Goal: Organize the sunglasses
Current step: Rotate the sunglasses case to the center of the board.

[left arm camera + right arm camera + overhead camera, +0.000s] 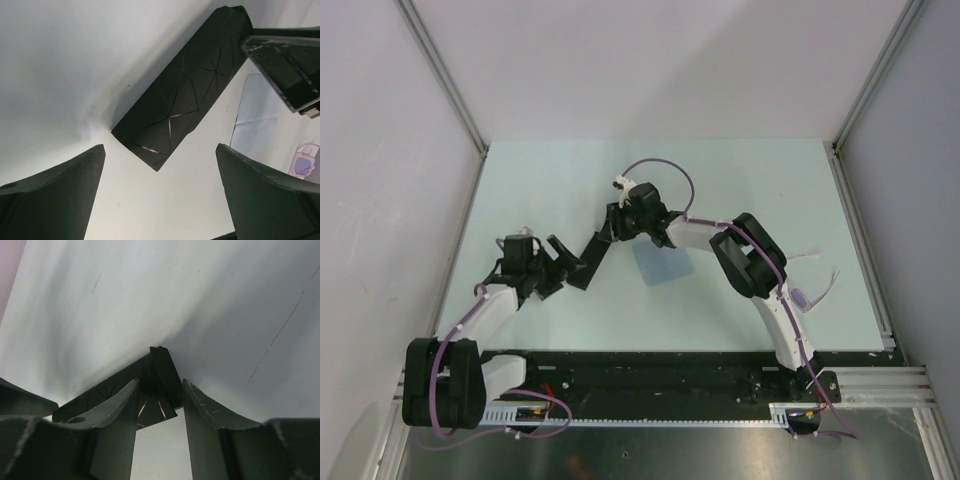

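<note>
Nothing looks finished yet, in our judgement: the sunglasses [304, 162] lie outside the case [185, 90] on the surface [60, 75], well to the right of the wide-released left claw [160, 150]. The right claw [159, 385] straddles the case end; whether it pinches, we cannot tell.

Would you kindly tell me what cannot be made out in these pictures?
Sunglasses: left wrist view, cut off by the frame edge and a finger; top view, small and partly behind the right arm.
Black case: right wrist view, its body hidden by the right gripper; whether the jaws touch it is unclear.
</note>
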{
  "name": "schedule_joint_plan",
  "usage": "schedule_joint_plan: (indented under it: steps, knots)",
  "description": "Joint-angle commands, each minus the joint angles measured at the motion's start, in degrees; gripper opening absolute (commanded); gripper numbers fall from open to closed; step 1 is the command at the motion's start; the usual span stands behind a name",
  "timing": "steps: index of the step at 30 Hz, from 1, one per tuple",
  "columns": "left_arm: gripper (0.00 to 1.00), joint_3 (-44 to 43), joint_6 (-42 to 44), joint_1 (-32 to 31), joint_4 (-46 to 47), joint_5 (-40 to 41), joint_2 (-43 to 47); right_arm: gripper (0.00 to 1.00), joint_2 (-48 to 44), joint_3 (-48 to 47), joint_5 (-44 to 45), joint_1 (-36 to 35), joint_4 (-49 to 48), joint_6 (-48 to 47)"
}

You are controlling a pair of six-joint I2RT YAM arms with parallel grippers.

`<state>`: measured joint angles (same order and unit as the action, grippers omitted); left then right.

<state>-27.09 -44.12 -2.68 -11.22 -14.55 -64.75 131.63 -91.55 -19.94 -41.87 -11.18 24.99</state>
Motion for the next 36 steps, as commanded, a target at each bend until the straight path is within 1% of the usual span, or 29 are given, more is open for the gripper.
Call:
schedule_joint_plan:
  steps: [1,4,12,15,17,18,19,20,21,22,24,25,27,28,29,30,31,32,33,35,36]
  knots:
    - [0.99,-0.4,0.1,0.0,1.2,2.1,2.6,0.43,-2.8,1.1,-2.3,-0.4,3.1,-0.1]
    - [0.99,-0.2,0.0,0.1,1.2,2.9,3.3,0.43,-5.1,2.6,-2.4,-0.9,5.6,-1.2]
    - [0.98,-0.8,-1.0,0.7,1.0,6.5,2.8,0.42,-9.7,3.6,-2.5,-2.8,19.1,-6.4]
    - [0.99,-2.0,-1.0,1.2,0.9,7.6,1.2,0.46,-11.7,4.1,-2.5,-3.9,25.1,-7.8]
    - [0.99,-2.7,-0.9,1.6,0.9,8.1,0.3,0.49,-13.7,6.0,-2.1,-4.9,26.5,-9.3]
    - [0.99,-3.3,-0.9,2.2,1.0,8.7,0.2,0.52,-15.9,6.6,-1.1,-5.3,26.6,-10.0]
    - [0.99,-3.5,-0.9,2.5,0.9,8.9,0.2,0.58,-16.9,7.0,1.8,-5.9,26.5,-11.4]
    - [0.99,-3.8,-0.7,2.5,0.9,9.2,0.3,0.6,-17.8,7.0,3.1,-6.1,26.2,-12.5]
    - [0.99,-4.4,-0.7,4.8,0.6,9.7,0.7,0.64,-18.9,7.0,4.9,-6.3,26.0,-13.6]
    - [0.99,-4.5,-0.9,5.4,0.0,10.6,0.9,0.73,-20.6,7.0,7.7,-6.3,25.3,-16.1]
    - [0.99,-5.4,-0.6,8.0,-0.4,11.1,1.8,0.83,-21.7,7.0,8.5,-6.3,24.2,-19.4]
    - [0.99,-5.8,-0.3,8.8,-1.2,11.1,1.8,0.92,-21.7,7.0,8.3,-6.5,23.0,-21.8]
    - [0.99,-6.9,0.3,11.3,-1.6,10.7,1.7,1.0,-21.1,6.5,7.5,-7.3,22.5,-29.5]
    - [0.99,-7.4,1.2,12.0,-1.8,9.4,1.6,1.0,-20.2,5.8,7.1,-7.6,23.4,-32.3]
    - [1.0,-7.8,2.0,12.8,-1.9,7.9,0.9,1.0,-17.8,4.6,7.1,-8.3,24.8,-37.2]
    - [1.0,-9.0,2.5,14.1,-2.1,6.7,0.3,1.0,-15.8,0.4,7.2,-8.6,27.0,-39.1]
    - [1.0,-9.6,2.5,14.7,-3.4,6.2,0.0,1.0,-13.9,-2.2,8.6,-8.8,32.5,-40.6]
    - [1.0,-9.8,2.3,15.2,-3.7,5.2,-0.1,1.0,-9.9,-4.7,9.1,-9.4,35.4,-42.8]
    - [1.0,-10.1,2.0,16.0,-3.8,4.9,0.0,1.0,-8.7,-7.9,9.7,-10.2,37.4,-46.7]
    - [1.0,-10.2,1.9,16.4,-4.0,4.5,0.3,1.0,-7.9,-7.5,12.7,-11.3,37.0,-50.6]
    - [1.0,-10.2,2.0,16.7,-4.2,4.4,0.7,1.0,-8.2,-5.6,12.7,-11.8,34.0,-53.9]
